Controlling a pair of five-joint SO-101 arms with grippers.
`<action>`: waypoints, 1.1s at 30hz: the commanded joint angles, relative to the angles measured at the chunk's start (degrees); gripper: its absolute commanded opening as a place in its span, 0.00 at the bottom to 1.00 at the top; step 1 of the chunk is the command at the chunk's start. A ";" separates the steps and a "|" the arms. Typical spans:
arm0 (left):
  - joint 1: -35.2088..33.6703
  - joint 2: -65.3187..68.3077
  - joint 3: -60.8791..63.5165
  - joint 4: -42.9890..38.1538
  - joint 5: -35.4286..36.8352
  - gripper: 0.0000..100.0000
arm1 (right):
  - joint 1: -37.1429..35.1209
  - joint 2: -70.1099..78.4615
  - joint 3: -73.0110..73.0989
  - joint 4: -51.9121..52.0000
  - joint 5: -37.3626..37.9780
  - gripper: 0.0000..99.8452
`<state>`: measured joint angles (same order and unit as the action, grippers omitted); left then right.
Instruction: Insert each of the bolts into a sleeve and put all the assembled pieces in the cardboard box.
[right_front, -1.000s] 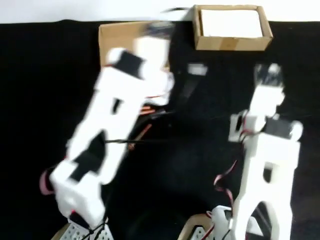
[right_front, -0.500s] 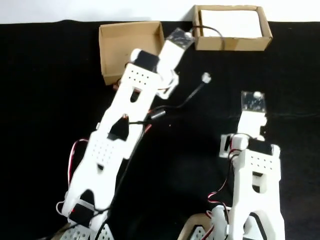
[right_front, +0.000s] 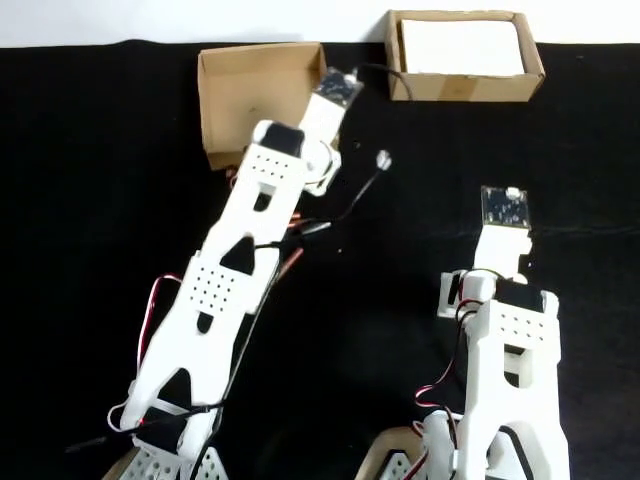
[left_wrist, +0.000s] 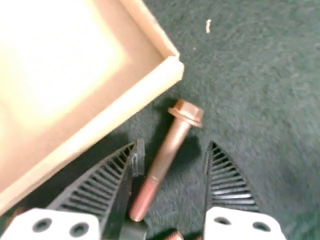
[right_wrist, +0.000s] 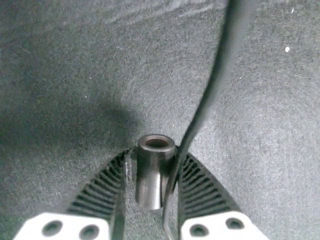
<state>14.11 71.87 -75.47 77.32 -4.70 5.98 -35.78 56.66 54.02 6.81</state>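
Seen from above, the left arm (right_front: 250, 240) stretched toward 12 o'clock, its wrist ending just off the 3 o'clock edge of the open cardboard box (right_front: 235, 100). Its wrist camera showed the left gripper (left_wrist: 173, 147) with fingers spread wide apart over a copper-coloured bolt (left_wrist: 162, 170) lying flat on the dark mat (right_front: 100, 200). The bolt lay between the fingers, closer to the box-side finger, and whether it touched that finger could not be told. Its flanged head pointed away past the fingertips, and it rested just beside the box's outer corner, outside the wall. The right arm (right_front: 510, 340) stood at about 5 o'clock from the left wrist, well apart from it. The right gripper (right_wrist: 156, 155) was clamped on a dark sleeve (right_wrist: 150, 185), whose open bore faced the wrist camera from between the fingertips above the mat. A black cable (right_wrist: 215, 85) ran past one finger. A second box (right_front: 465, 88) with a white inside sat near 3 o'clock of the cardboard box.
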 joint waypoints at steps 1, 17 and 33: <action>0.48 0.04 -2.24 -0.88 0.62 0.20 | 0.40 -1.89 -0.13 -0.40 0.09 0.01; 2.86 -3.47 -5.85 14.15 -3.60 0.01 | 0.40 -2.24 -0.13 -0.31 0.09 0.01; 6.11 -11.30 1.89 24.35 -3.69 0.01 | 0.40 -2.07 -0.13 -0.22 0.09 0.01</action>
<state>19.91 63.43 -73.36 101.32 -7.96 5.98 -35.78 56.66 54.02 6.81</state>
